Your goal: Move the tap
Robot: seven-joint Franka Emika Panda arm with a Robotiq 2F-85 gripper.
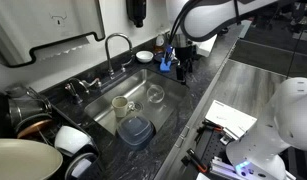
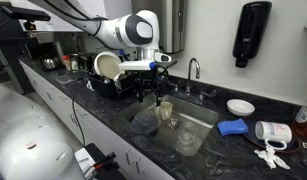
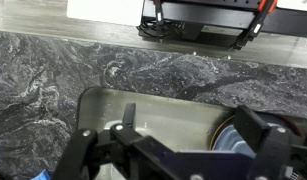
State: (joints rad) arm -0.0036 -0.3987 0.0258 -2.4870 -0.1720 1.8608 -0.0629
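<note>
The tap [image 1: 117, 48] stands upright at the back rim of the sink [image 3: 163, 108] in the dark desk [image 1: 193, 95]; the claw [image 2: 148, 93] hangs released and empty near the sink's front edge, well apart from the tap.

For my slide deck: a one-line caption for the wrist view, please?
Open claw hovering above the steel sink, with the dark marbled countertop beyond.

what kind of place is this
Most likely a shared kitchenette, perhaps in an office or lab: a steel sink with a gooseneck tap in a dark stone counter, a dish rack holding plates, and a wall-mounted soap dispenser.
</note>
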